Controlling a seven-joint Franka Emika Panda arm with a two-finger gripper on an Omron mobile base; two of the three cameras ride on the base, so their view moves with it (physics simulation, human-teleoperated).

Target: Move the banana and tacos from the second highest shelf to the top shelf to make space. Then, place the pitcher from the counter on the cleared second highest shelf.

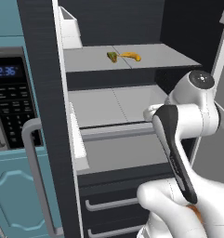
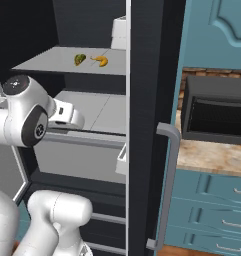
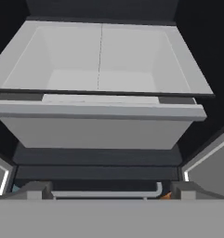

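1. The banana (image 1: 131, 56) and the tacos (image 1: 112, 56) lie side by side, just apart, near the middle of the top shelf (image 1: 85, 60) inside the open fridge.
2. From the left base view the tacos are left of the banana; the right base view shows the same order, tacos (image 2: 79, 59) then banana (image 2: 100, 61).
3. The second highest shelf (image 1: 108, 104), one level down, is bare, with its centre seam running front to back.
4. The hand view looks onto that lower shelf (image 3: 99, 51) and, under it, a pale drawer (image 3: 95, 130) with its front lip.
5. The arm's wrist reaches in front of the second highest shelf; the gripper (image 3: 108, 189) points at the fridge's lower part.
6. Its fingertips (image 3: 36, 189) stand spread wide apart at the bottom of the hand view, with nothing between them.
7. To the right of the fridge, the counter (image 2: 212, 155) sits over teal drawers (image 2: 212, 210).
8. A microwave (image 1: 11, 100) is set in the cabinet left of the fridge.
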